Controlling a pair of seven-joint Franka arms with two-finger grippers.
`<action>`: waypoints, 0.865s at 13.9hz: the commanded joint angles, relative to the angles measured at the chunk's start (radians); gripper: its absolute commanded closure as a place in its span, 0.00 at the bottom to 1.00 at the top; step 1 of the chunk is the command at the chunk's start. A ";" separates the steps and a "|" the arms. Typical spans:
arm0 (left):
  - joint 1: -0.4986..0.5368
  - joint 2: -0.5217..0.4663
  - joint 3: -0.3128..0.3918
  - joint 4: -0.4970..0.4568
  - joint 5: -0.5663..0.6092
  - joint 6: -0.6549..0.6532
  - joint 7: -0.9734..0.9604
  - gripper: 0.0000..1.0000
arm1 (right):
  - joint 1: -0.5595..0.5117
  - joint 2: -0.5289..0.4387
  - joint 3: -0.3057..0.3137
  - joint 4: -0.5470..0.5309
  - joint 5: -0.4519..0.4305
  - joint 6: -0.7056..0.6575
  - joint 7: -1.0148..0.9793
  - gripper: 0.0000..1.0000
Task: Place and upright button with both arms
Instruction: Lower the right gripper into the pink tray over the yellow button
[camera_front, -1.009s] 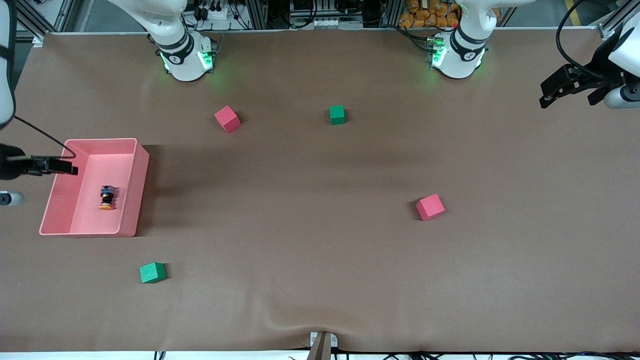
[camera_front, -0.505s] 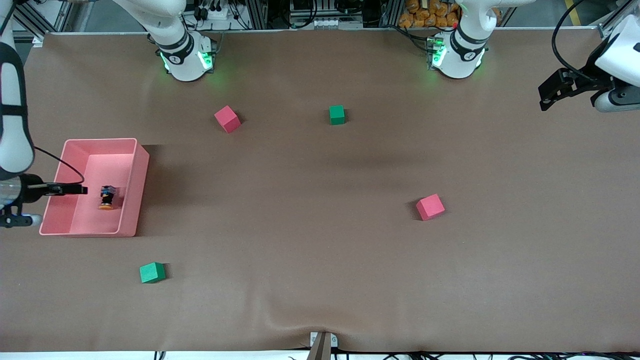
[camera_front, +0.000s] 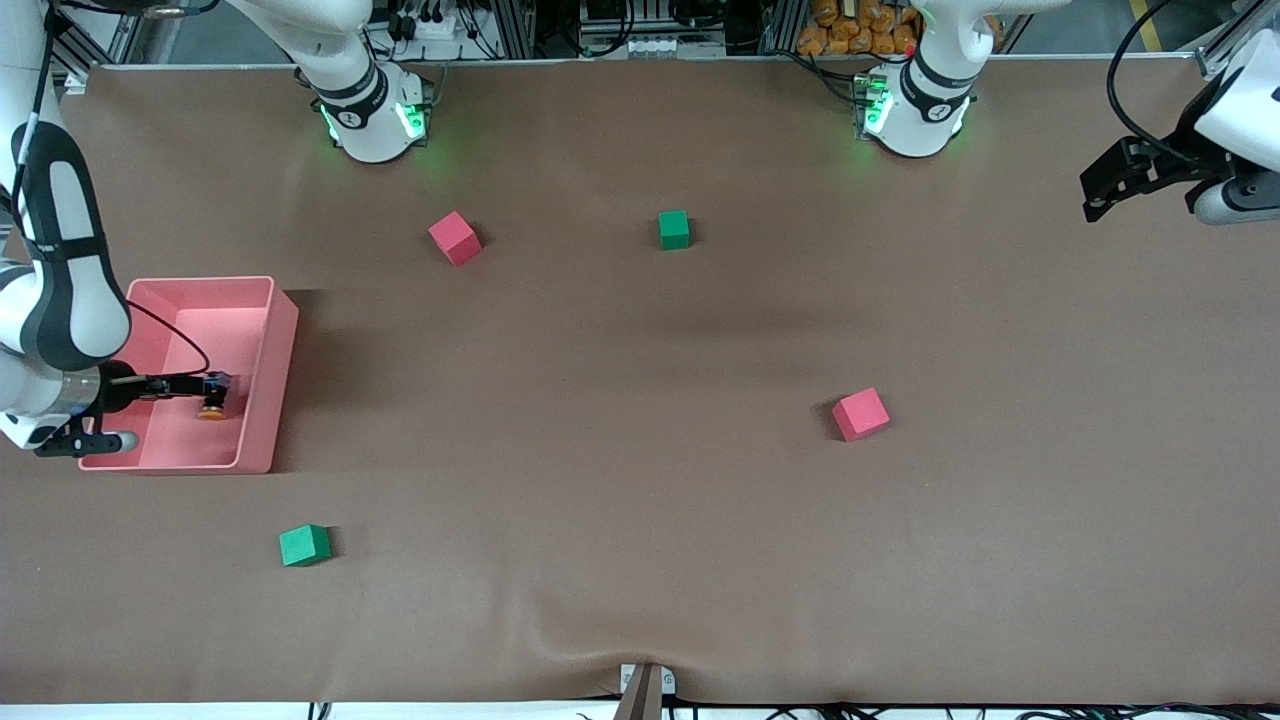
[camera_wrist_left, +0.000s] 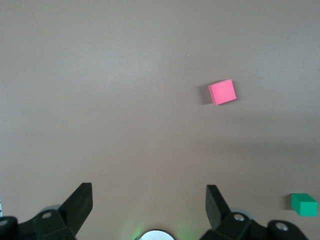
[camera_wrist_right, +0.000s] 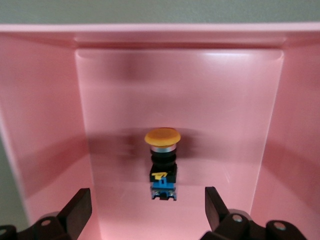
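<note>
Right claw (camera_front: 205, 385) apart over button (camera_wrist_right: 162, 159) lying in pink bin (camera_front: 265, 385); left claw (camera_wrist_left: 149, 200) apart, waiting at table edge.

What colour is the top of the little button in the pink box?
Orange. The button's round cap shows best in the right wrist view.

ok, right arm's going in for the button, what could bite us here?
1. The button lies on its side in the pink bin; the open right gripper could roll it while closing.
2. The bin walls stand close, so a finger might catch one.
3. The left gripper waits open at its end of the table.
</note>
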 joint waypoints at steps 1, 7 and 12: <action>0.004 -0.002 -0.008 0.016 0.027 -0.016 -0.005 0.00 | -0.030 0.030 0.016 -0.014 -0.015 0.047 -0.019 0.00; 0.005 -0.002 -0.008 0.016 0.030 -0.016 -0.002 0.00 | -0.035 0.067 0.016 -0.069 -0.014 0.148 -0.020 0.00; 0.002 0.004 -0.004 0.027 0.029 -0.016 -0.003 0.00 | -0.043 0.090 0.018 -0.073 -0.014 0.179 -0.020 0.60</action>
